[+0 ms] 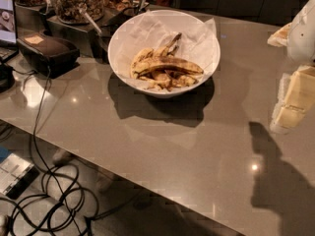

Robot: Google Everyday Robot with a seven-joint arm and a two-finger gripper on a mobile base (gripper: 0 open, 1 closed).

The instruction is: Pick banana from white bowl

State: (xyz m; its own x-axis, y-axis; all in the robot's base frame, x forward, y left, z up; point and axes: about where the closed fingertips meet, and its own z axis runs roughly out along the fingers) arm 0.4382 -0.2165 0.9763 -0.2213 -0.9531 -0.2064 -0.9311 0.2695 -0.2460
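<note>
Banana [170, 66] lying in white bowl [116, 58], upper centre of the frame.
Gripper [294, 100] hangs at the right edge, well apart from the bowl, over the grey table [147, 151]; it is open.

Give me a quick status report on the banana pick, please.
Gripper at right edge, above table, apart from white bowl. Banana lying in bowl, not yet gripped. Banana pieces and scraps crowd beside it.
</note>
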